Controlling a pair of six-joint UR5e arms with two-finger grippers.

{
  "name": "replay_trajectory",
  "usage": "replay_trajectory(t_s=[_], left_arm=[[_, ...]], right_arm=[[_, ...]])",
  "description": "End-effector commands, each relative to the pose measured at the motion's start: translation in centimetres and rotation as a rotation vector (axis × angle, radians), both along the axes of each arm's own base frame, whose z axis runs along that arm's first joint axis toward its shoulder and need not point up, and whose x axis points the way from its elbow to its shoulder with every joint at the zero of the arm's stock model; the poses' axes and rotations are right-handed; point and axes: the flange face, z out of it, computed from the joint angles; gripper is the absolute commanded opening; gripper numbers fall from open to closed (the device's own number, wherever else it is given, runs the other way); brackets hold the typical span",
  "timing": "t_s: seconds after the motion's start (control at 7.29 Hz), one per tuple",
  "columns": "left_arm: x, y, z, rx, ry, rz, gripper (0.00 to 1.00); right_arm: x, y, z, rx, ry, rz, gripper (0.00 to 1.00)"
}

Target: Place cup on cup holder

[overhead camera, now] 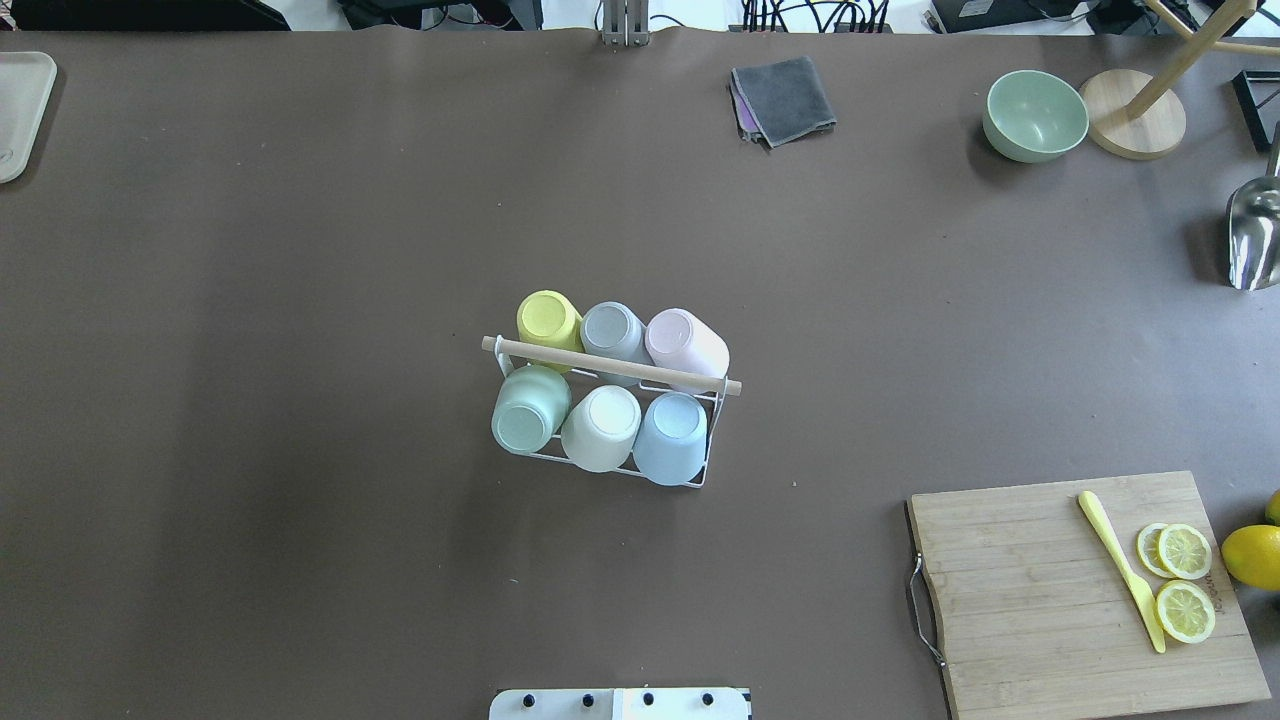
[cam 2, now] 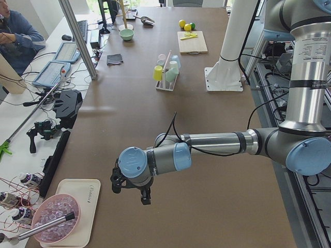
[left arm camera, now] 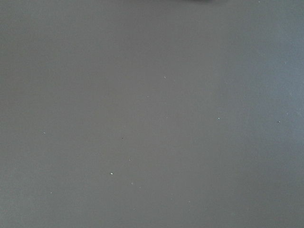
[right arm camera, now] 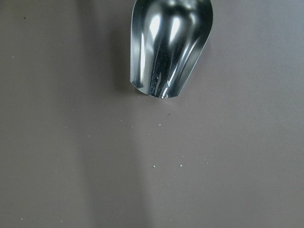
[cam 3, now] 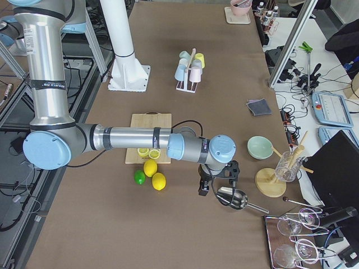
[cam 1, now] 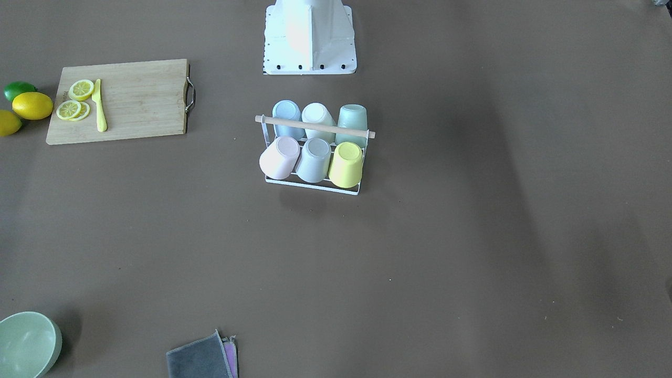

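Observation:
The cup holder [overhead camera: 610,365] is a white wire rack with a wooden rod handle and stands mid-table; it also shows in the front view [cam 1: 315,126]. Several pastel cups sit upside down on its prongs, among them a yellow cup [overhead camera: 547,318], a pink cup [overhead camera: 687,341] and a blue cup [overhead camera: 670,437]. My left gripper [cam 2: 130,195] hangs over bare table far from the rack, near a tray. My right gripper [cam 3: 216,188] hangs at the other end, above a metal scoop [right arm camera: 168,45]. Both grippers are open.
A wooden cutting board [overhead camera: 1040,600] carries lemon slices [overhead camera: 1184,580] and a yellow knife [overhead camera: 1120,570]. Lemons [cam 1: 32,105] and a lime [cam 1: 19,90] lie beside it. A green bowl [overhead camera: 1034,115], a grey cloth [overhead camera: 783,98] and a wooden stand [overhead camera: 1135,125] are at the far edge.

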Motion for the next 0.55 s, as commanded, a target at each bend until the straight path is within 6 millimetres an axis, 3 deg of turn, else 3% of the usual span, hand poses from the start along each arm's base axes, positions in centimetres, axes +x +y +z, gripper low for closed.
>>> replay_trajectory(t_s=[0.0, 0.41], left_arm=[[-0.01, 0.0, 0.03, 0.001, -0.001, 0.0, 0.98], [-0.03, -0.07, -0.33, 0.008, -0.004, 0.001, 0.98]], right_arm=[[0.0, 0.0, 0.08, -0.001, 0.0, 0.0, 1.0], [0.0, -0.01, 0.01, 0.001, 0.0, -0.001, 1.0]])
